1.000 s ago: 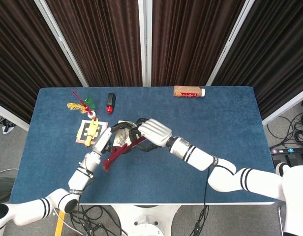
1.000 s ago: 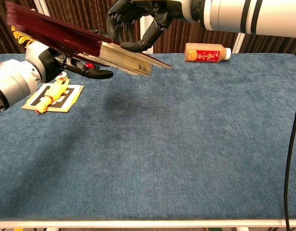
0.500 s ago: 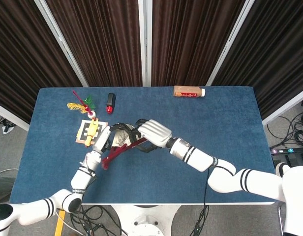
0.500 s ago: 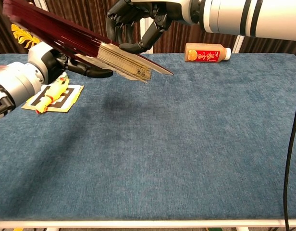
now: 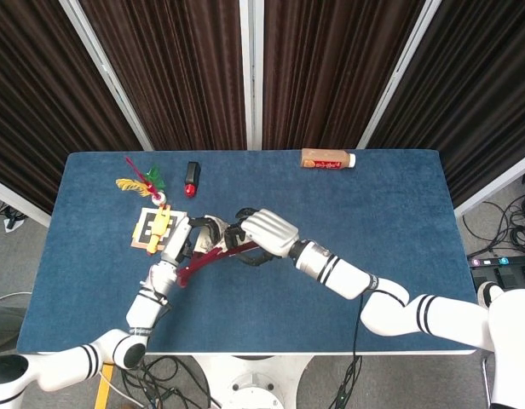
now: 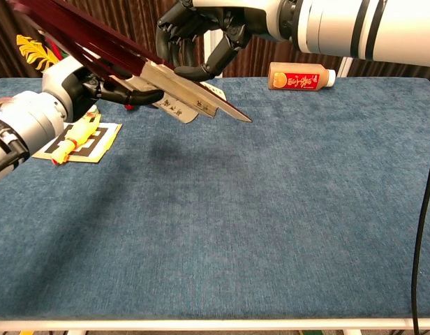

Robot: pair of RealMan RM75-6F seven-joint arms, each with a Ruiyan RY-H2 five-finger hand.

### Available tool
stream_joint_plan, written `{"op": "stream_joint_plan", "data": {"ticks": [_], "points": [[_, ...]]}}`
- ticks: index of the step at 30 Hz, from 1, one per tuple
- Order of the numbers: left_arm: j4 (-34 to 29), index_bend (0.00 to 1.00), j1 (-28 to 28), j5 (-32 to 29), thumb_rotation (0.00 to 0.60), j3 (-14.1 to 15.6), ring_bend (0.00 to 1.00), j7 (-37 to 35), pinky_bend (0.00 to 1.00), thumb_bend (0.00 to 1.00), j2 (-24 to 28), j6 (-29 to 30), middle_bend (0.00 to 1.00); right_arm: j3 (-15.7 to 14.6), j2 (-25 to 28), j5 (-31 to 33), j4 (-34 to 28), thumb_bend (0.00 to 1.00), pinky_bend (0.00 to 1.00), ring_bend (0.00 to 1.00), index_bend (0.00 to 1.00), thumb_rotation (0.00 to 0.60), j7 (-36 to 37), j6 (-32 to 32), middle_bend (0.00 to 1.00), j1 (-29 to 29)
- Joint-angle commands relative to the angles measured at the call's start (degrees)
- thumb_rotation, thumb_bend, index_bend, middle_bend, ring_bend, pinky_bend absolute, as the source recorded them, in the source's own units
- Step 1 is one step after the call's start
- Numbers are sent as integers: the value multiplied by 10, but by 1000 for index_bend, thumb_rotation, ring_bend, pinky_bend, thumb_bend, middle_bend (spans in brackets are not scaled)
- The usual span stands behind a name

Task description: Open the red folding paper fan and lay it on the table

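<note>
Since a second ago the red fan (image 6: pixel 124 59) has begun to spread: its pale paper folds now slip apart a little at the low end, and the left hand (image 5: pixel 179 244) has slid in closer under it.

The fingers (image 6: pixel 135 95) of the left hand are curled around the fan from below, near where the red sticks meet the pale paper. The fingers (image 6: pixel 201 65) of the right hand (image 5: pixel 264 232) are curled over the fan from above, just beside the left hand, and pinch the top sticks. So both hands hold the fan, and it hangs in the air above the counter (image 6: pixel 271 209), not touching it.

The fan is long and thin. From the fingers, its red end goes up and away to the robot's left. Its pale pointed end goes down toward the middle of the counter.

To open it more, I think the hands must pull their sticks apart sideways, across that long line. The right hand is nearer the pointed end.
</note>
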Motion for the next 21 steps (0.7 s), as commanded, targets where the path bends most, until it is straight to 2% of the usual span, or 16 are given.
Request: {"op": "stream_joint_plan", "data": {"ticks": [1, 6, 14, 21], "points": [[5, 767, 1, -2, 600, 4, 544, 2, 403, 363, 0, -4, 718, 0, 4, -3, 0, 1000, 190, 455, 866, 600, 0, 1, 723, -1], [11, 767, 6, -3, 600, 11, 544, 10, 403, 383, 6, -9, 717, -2, 13, -7, 0, 1000, 190, 455, 867, 600, -8, 5, 723, -5], [6, 761, 19, -11, 600, 29, 544, 46, 404, 383, 46, -30, 709, -15, 39, -23, -5, 1000, 190, 456, 868, 600, -43, 11, 724, -15], [-6, 745, 34, -32, 600, 35, 544, 153, 404, 382, 76, -18, 698, -27, 70, -40, -34, 1000, 190, 457, 867, 600, -124, 37, 724, -33]]}}
